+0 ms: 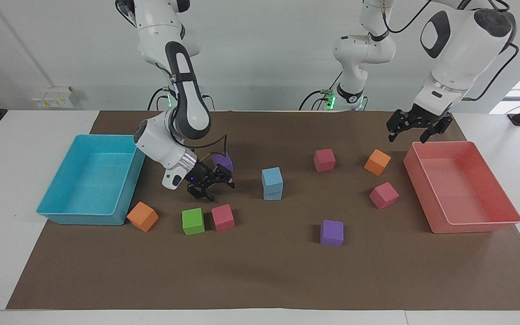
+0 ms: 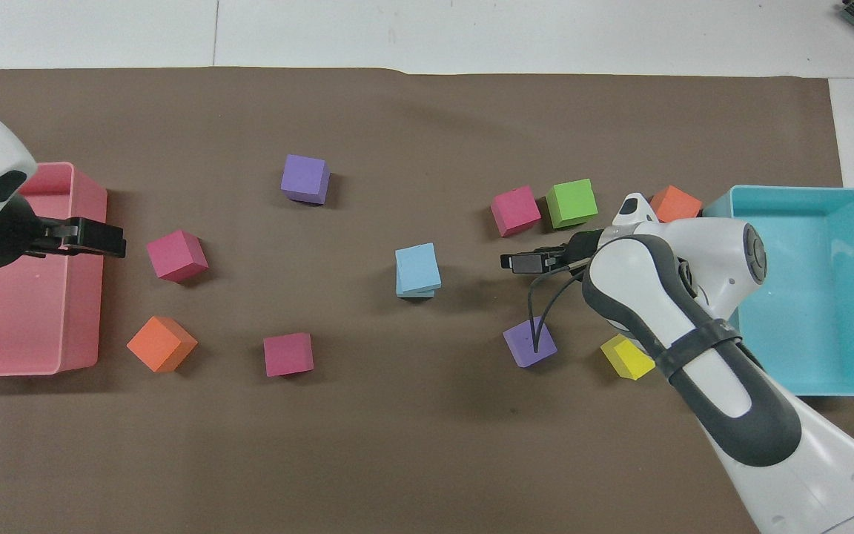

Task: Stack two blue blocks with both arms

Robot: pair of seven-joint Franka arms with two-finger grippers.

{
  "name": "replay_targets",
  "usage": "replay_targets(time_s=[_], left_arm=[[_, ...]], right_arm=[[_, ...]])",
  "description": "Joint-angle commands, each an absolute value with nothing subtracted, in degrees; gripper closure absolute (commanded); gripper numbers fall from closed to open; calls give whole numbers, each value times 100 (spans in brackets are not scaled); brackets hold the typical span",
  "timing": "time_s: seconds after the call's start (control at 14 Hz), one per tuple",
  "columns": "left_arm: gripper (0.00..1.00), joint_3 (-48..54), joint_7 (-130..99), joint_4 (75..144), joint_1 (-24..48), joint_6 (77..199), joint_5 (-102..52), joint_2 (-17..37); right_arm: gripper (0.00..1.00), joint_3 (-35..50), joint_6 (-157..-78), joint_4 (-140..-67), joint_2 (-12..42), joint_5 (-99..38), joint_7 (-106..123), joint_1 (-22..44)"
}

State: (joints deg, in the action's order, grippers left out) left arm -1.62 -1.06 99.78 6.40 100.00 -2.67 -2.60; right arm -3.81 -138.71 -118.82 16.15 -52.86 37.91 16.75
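The two blue blocks stand stacked mid-table, the upper one [image 1: 272, 176] on the lower one [image 1: 272, 193], a little askew; the stack also shows in the overhead view [image 2: 418, 268]. My right gripper [image 1: 217, 187] is open and empty, low over the mat beside the stack toward the right arm's end, with a clear gap to it; it also shows in the overhead view [image 2: 510, 261]. My left gripper [image 1: 417, 130] is open and empty, raised over the pink tray's [image 1: 463, 189] rim nearest the stack; it also shows in the overhead view [image 2: 110, 242].
A turquoise tray [image 1: 79, 219] stands at the right arm's end. Near it lie a purple cube [image 1: 222, 161], a yellow cube [image 2: 627, 356], a green cube [image 1: 192, 221], a pink cube [image 1: 222, 217] and an orange cube [image 1: 142, 216]. Toward the pink tray lie two pink cubes [image 1: 324, 160], an orange cube [image 1: 377, 162] and a purple cube [image 1: 331, 232].
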Motion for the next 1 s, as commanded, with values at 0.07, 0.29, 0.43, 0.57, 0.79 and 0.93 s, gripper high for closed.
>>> replay_targets(time_s=[0.07, 0.29, 0.43, 0.57, 0.79, 0.93], left_arm=[[0, -97, 149, 8924, 352, 9240, -89, 236], [0, -105, 386, 8062, 343, 8536, 26, 650], [0, -105, 667, 8059, 255, 8368, 35, 520], [0, -105, 913, 8304, 229, 8376, 18, 352], [0, -105, 897, 8297, 229, 8376, -9, 343], [0, -105, 844, 8358, 229, 8332, -9, 317]], right_arm=[[0, -343, -13790, -11936, 1214, -3705, 2596, 1608], [0, -369, -13405, -11787, 1099, -2640, 1673, 1600], [0, -378, -12888, -11489, 1064, -1885, 1032, 1433], [0, -387, -12255, -11120, 1046, -1330, 468, 1319], [0, -387, -11480, -10654, 993, -627, -43, 1161], [0, -387, -11277, -10477, 967, -256, -149, 1038]])
